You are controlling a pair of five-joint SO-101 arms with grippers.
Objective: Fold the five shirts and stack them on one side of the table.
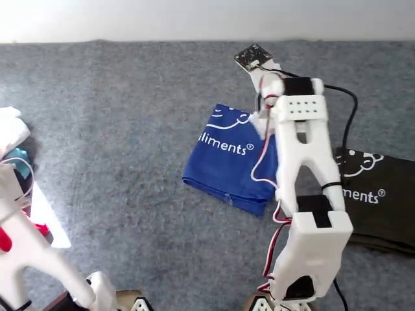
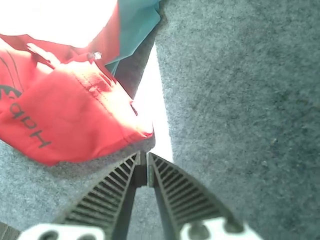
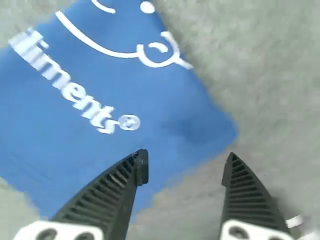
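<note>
A folded blue shirt [image 1: 227,162] with white print lies mid-table. My right gripper [image 3: 187,162] hangs open just above its edge, one finger [image 3: 135,175] over the blue shirt [image 3: 100,100], the other over grey carpet. The right arm [image 1: 301,149] stretches over the shirt's right side. A folded black shirt [image 1: 379,201] lies at the right edge. At the left edge sits a loose pile: a red shirt [image 2: 75,115], a teal one [image 2: 135,25] and a white one [image 2: 55,15]. My left gripper [image 2: 146,160] is shut and empty, close to the red shirt's hem.
Grey carpet [image 1: 117,116] covers the table, with open room between the left pile and the blue shirt. A strip [image 2: 159,115] of bright sunlight falls beside the red shirt. The left arm [image 1: 26,246] stands at the front left corner.
</note>
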